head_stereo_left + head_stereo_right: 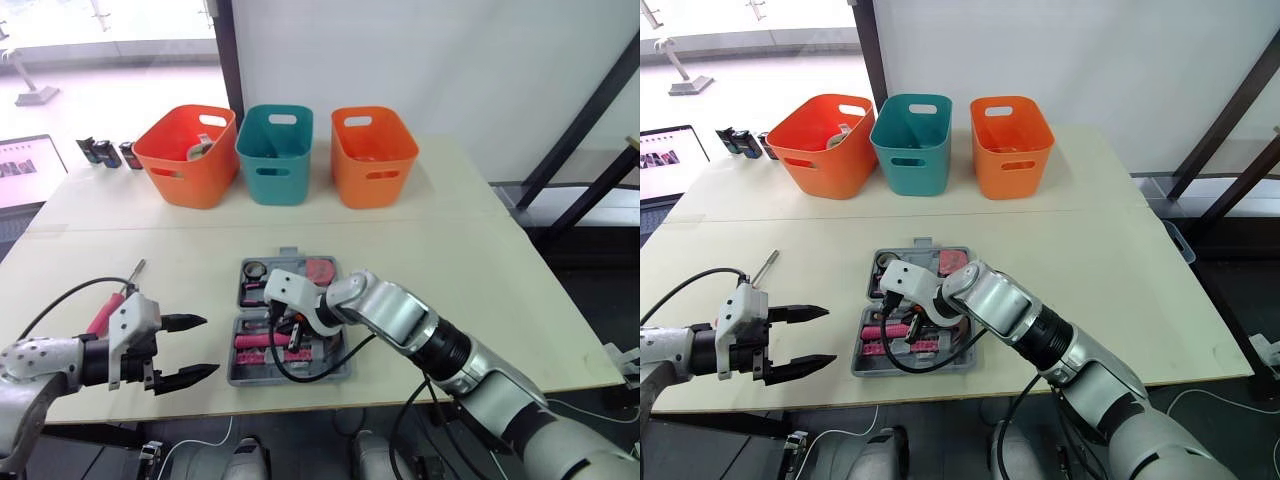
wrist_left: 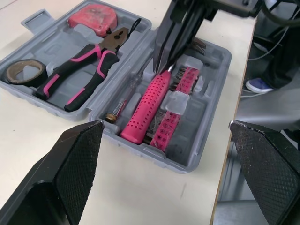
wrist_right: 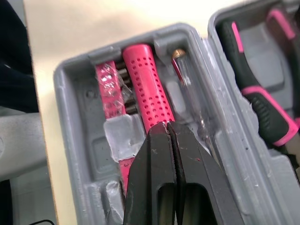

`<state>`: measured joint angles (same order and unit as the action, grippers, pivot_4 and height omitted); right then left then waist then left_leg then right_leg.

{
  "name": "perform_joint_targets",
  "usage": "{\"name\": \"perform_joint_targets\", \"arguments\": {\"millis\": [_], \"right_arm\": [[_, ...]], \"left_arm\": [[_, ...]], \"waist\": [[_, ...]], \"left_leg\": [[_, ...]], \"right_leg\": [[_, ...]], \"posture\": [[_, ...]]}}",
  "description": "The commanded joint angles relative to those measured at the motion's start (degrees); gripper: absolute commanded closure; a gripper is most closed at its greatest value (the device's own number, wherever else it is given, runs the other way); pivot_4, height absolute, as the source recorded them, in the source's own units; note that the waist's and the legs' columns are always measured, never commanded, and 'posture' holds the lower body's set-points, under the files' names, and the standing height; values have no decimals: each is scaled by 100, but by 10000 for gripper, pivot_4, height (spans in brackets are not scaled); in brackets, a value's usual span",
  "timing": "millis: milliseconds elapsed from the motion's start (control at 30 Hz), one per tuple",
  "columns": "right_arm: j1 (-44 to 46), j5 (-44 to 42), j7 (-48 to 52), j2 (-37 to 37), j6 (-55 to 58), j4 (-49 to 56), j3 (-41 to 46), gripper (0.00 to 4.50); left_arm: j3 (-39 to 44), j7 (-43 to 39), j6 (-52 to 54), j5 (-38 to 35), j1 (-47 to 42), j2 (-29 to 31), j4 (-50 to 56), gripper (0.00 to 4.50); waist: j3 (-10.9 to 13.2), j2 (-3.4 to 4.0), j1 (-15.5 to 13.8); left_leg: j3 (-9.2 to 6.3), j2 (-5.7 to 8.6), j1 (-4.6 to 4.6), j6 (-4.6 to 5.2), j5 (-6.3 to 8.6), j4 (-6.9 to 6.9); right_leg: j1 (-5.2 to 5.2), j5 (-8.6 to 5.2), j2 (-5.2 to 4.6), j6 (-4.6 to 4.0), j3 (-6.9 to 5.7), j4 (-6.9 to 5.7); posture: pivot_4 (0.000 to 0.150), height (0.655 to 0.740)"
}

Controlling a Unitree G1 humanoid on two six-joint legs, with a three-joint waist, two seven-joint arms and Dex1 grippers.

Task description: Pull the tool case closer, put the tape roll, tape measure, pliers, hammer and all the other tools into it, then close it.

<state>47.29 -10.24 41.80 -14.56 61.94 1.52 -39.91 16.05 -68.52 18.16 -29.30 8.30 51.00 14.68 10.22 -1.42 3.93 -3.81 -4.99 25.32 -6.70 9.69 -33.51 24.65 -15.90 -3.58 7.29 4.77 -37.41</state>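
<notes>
Tool case (image 2: 197, 161) open on counter (image 1: 500, 300). Right claw (image 3: 168, 125), tips together, meets the pink handle (image 3: 145, 84) inside it; pressing harder could pop that handle from its slot. Left claw (image 1: 208, 346) gapes beside the case.

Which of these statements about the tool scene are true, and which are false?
1. The tool case lies open on the table. True.
2. The left gripper is shut on the pliers. False: it is open and holds nothing; the pliers lie in the case.
3. The right gripper is shut, with its tips at a pink handle in the case. True.
4. All three bins are orange. False: the middle bin is teal.
5. The tape roll is in the case. True.
</notes>
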Motion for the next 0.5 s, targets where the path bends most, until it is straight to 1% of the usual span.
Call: {"name": "perform_joint_targets", "arguments": {"millis": [33,267,500], "right_arm": [[-56,152,-56,60,-139,-106,-102,44550],[-219,456,-165,42,-71,-591,-334,44550],[-478,522,83,-89,265,-781,-855,44550]], "left_arm": [[34,-10,-38,-41,-27,8,72,0],[67,3,-22,-57,2,14,121,0],[86,5,-19,-62,30,21,149,0]], "waist": [[0,0,2],[-3,-1,6],[-49,-2,-5]], "left_leg": [[0,0,0,0,0,-1],[0,0,-19,0,0,-1],[2,0,-49,-1,1,5]], "right_leg": [[0,0,0,0,0,0],[-17,-4,1,-7,0,0],[-48,-12,0,-19,2,4]], "posture": [[1500,7400],[1500,7400],[1500,7400]]}}
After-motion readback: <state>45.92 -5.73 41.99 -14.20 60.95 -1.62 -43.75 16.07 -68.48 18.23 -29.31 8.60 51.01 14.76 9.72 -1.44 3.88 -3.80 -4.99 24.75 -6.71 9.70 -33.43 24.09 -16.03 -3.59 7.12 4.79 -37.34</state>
